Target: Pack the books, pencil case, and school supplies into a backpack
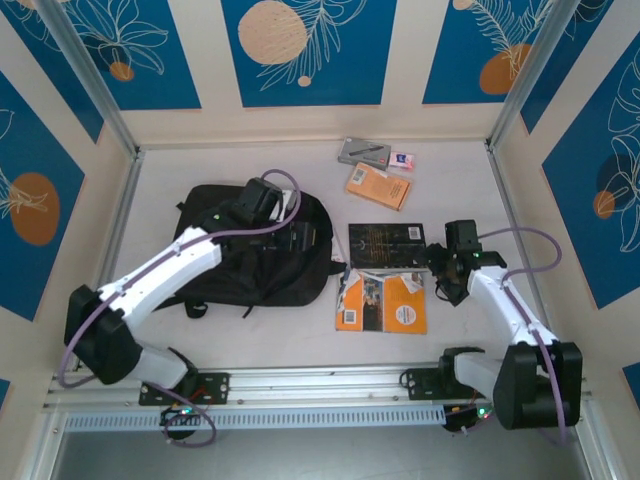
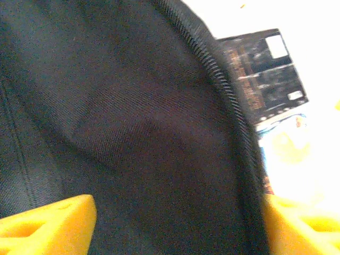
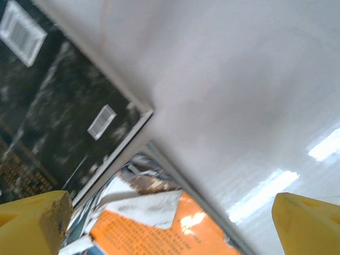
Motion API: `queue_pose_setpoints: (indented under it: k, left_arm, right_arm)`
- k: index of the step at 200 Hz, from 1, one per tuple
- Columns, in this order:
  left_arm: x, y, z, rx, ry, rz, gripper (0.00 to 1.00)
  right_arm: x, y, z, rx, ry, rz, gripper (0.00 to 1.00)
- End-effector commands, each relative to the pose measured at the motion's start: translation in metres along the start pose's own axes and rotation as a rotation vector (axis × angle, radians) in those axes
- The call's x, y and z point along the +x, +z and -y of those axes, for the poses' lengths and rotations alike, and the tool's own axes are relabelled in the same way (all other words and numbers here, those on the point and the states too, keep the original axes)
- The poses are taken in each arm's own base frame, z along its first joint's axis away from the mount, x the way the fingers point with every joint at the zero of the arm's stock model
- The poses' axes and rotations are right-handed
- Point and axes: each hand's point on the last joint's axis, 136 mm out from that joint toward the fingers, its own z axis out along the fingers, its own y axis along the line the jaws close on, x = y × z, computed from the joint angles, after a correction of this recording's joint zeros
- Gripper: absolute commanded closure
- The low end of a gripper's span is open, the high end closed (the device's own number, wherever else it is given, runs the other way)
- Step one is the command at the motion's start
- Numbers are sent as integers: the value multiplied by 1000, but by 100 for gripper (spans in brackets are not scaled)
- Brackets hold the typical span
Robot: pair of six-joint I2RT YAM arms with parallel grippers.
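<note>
The black backpack [image 1: 250, 262] lies flat at left centre, and my left gripper [image 1: 300, 236] hovers open just over its right part. The left wrist view has black fabric and a zip [image 2: 228, 95] between the yellow fingers [image 2: 48, 223]. A black book with gold print [image 1: 385, 244] lies right of the backpack, edge to edge with an orange book [image 1: 382, 303] in front. My right gripper [image 1: 441, 270] is open at their right edge, above the black book [image 3: 48, 106] and orange book [image 3: 154, 231]. Farther back lie another orange book [image 1: 378, 185], the grey pencil case [image 1: 363, 151] and the tiny eraser [image 1: 402, 159]. Calculator and strip packet are out of view.
White table [image 1: 460, 190] enclosed by blue-and-cream patterned walls; a metal rail [image 1: 320, 382] runs along the near edge by the arm bases. A backpack strap [image 1: 195, 308] trails toward the front. Bare table lies right of the books.
</note>
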Motion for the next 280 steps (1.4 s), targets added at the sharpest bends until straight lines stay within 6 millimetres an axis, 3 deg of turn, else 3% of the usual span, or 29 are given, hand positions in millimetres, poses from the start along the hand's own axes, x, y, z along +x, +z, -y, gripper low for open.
queue_pose_setpoints:
  k: [1, 30, 89, 125, 159, 192, 224, 261, 280]
  left_arm:
    - [1, -21, 28, 76, 47, 46, 17]
    - [19, -27, 53, 114, 83, 64, 12]
    - [51, -31, 78, 115, 110, 142, 12]
    - [94, 1, 86, 94, 215, 13, 16]
    - [132, 28, 93, 77, 362, -136, 20]
    - [166, 55, 67, -25, 429, -284, 31]
    - [184, 67, 32, -95, 418, -352, 38]
    - [172, 88, -19, -169, 229, -330, 45]
    - [163, 100, -32, -187, 152, -317, 46]
  right_arm:
    - [3, 12, -4, -36, 40, -58, 3]
    - [10, 20, -11, -45, 34, -106, 6]
    - [54, 27, -29, -101, 17, -248, 7]
    - [69, 24, -32, -90, -16, -274, 8]
    - [99, 20, -31, -95, -39, -337, 9]
    - [109, 14, -37, -116, -153, -313, 9]
    - [85, 13, -32, -56, -220, -205, 9]
    - [50, 18, -21, -41, -94, -169, 8]
    - [34, 21, -18, -52, -17, -154, 8]
